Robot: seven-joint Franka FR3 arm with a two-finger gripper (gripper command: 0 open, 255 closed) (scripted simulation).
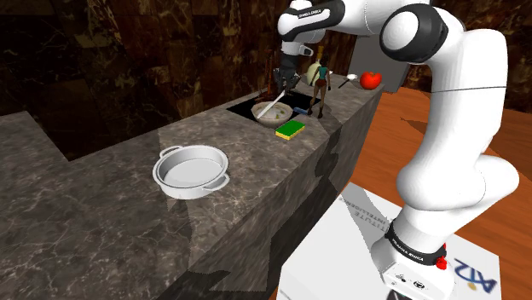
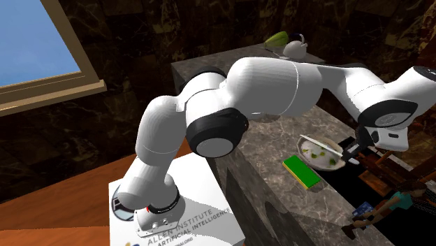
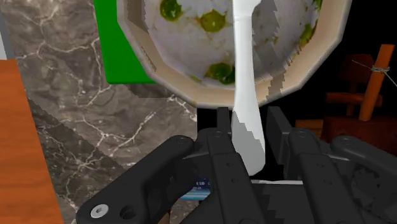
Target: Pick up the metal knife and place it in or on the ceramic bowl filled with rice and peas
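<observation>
Tool (image 3: pixel 248 118) open around the handle of the pale knife (image 3: pixel 245 70); the blade extends over the bowl of rice and peas (image 3: pixel 184 38). In the shoulder view, a green-and-yellow sponge (image 1: pixel 291 129) lies just beside the bowl at its 5 o'clock, near the front edge of the tabletop (image 1: pixel 102 196). A dark recess (image 1: pixel 243 109) borders the bowl at 10 o'clock. A silver two-handled pan (image 1: pixel 192 171) stands well apart at 7 o'clock, with bare marble all round it.
</observation>
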